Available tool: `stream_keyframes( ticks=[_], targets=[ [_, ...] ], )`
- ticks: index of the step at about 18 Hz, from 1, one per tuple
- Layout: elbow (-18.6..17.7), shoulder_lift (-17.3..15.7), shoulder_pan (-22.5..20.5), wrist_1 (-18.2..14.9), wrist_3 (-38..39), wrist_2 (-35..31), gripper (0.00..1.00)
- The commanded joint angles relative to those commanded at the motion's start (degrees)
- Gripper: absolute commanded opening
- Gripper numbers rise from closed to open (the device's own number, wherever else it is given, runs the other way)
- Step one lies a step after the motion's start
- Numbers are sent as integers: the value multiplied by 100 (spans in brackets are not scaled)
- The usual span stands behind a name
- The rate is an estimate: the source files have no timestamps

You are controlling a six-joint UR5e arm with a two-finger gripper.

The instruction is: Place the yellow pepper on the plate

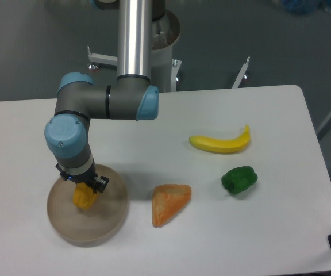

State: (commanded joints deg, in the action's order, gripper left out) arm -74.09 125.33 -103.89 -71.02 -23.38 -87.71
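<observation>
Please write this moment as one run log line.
phase: placing | gripper: shut on yellow pepper | position: over plate | released: no
</observation>
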Motion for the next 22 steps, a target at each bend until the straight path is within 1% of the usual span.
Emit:
stream_keyframes(
  ticks=[3, 4, 5, 8, 9, 13, 16, 18, 21, 22],
  targets=[
    [0, -9, 0, -9, 0, 0, 50],
    [0, -9, 0, 0, 0, 0, 54],
    [0, -9, 0, 0, 0, -9, 61],
    [53, -9, -9, 0, 9, -53, 90],
    [61, -26, -9, 0, 9, -61, 93],
    [140, -79, -61, -9, -79, -79, 99],
    [228, -158, -316, -9, -315, -88, 99],
    [220, -246, -518, -17, -736, -175, 99],
    [228, -334, -808, -53, -1492, -553, 99],
    [229, -343, -922, -53, -1668, -580, 99]
  ],
)
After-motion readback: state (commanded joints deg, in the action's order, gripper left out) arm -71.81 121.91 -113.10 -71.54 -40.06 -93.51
